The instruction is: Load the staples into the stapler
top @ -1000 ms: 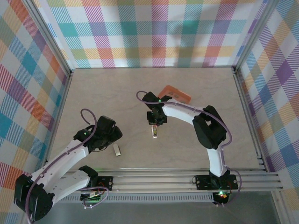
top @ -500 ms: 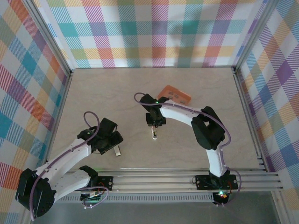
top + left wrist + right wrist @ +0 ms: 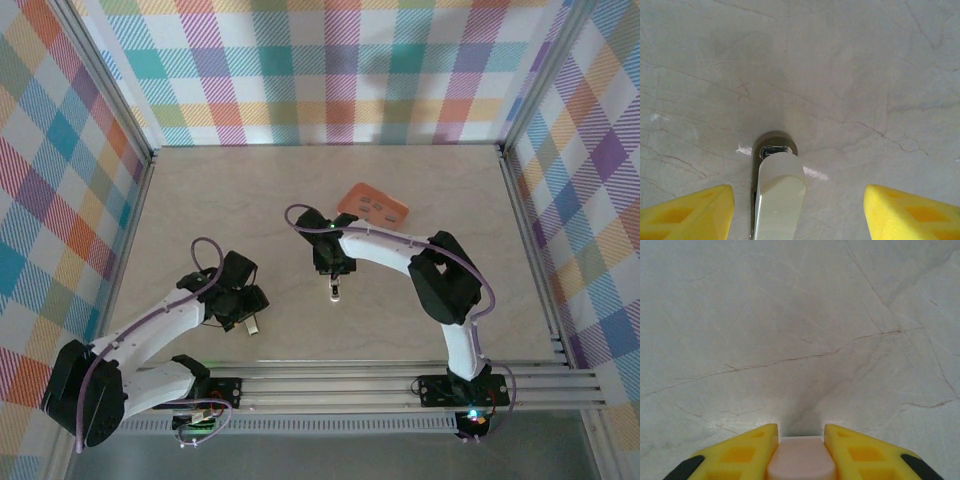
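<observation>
Now the left end effector [image 3: 799, 200] has come down astride the small grey-white oblong piece [image 3: 779, 185], open but narrowing. The right end effector [image 3: 801, 440] clamps the little pink oblong stapler [image 3: 801, 465] above the pale marbled counter [image 3: 790, 315]. Loading hasn't begun.

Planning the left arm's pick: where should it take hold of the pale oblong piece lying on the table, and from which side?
Grip the pale oblong piece across its two long sides, about mid-length, coming straight down from above. It lies lengthwise on the table and looks narrow enough for the left gripper, whose open fingers flank it.
</observation>
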Controlling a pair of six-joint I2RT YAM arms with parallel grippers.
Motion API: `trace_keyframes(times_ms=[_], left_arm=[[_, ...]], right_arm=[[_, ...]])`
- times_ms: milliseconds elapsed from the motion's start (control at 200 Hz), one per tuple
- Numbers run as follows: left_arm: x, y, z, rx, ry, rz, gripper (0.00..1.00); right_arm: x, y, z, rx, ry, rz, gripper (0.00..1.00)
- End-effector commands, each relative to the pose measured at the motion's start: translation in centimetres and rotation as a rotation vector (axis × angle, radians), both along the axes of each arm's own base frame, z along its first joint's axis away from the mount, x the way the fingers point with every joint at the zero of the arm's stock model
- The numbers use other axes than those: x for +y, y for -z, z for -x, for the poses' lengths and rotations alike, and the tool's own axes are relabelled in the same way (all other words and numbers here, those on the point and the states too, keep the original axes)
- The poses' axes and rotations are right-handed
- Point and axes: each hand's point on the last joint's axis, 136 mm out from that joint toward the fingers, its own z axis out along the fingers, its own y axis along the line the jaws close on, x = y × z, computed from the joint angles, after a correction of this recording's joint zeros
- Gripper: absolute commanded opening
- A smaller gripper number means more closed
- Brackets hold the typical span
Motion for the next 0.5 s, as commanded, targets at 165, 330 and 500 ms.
trace_keyframes(times_ms=[165, 330, 500], left_arm=[[0.2, 0.8, 0.4, 0.04, 0.016, -0.019, 0.67], [0.4, 1.0, 0.4, 0.047, 0.016, -0.036, 0.64], [0.4, 1.4, 0.6, 0.065, 0.022, -0.038, 0.59]], right_arm=[[-0.2, -1.8, 0.4, -0.034, 0.029, -0.039, 0.42], [-0.9, -4.4, 0.2, -0.1, 0.009, -0.025, 0.56], [-1.5, -7.8, 0.0, -0.19, -0.007, -0.077, 0.61]])
